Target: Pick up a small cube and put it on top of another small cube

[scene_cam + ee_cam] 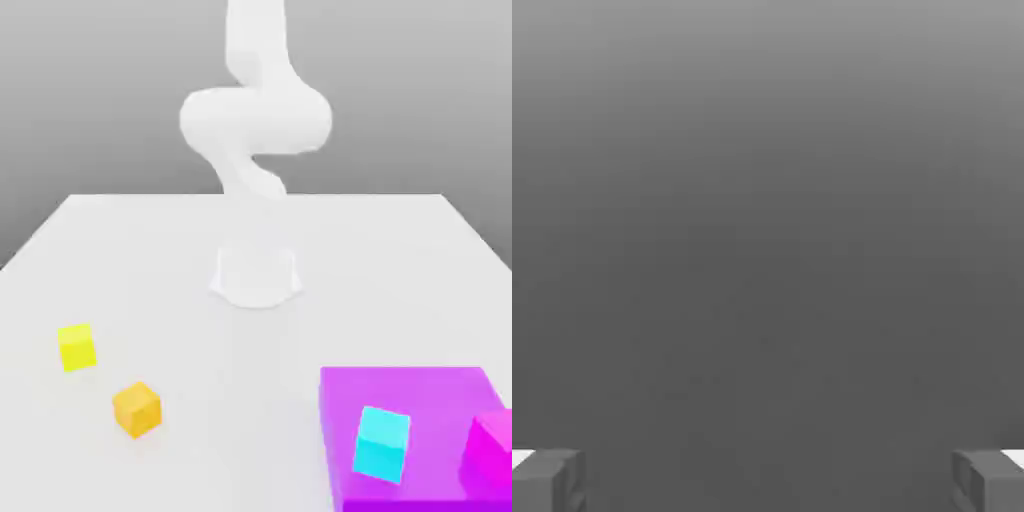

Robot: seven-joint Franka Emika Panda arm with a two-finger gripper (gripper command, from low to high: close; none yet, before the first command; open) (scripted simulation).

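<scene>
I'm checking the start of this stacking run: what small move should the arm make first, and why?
Probably swing the open gripper over the orange cube: it lies free on the table, nothing is held, and the cyan cube waits on the purple block.

Matt, smooth orange cube (137,408); matt white table (250,340).

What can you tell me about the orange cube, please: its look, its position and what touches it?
The orange cube is small, plain and evenly coloured, with a matte, unmarked surface. It rests flat on the white table, turned so that one vertical edge faces the camera. It lies toward the exterior view's left, nearer the camera than the yellow cube and apart from it. Nothing but the table touches it.
</scene>
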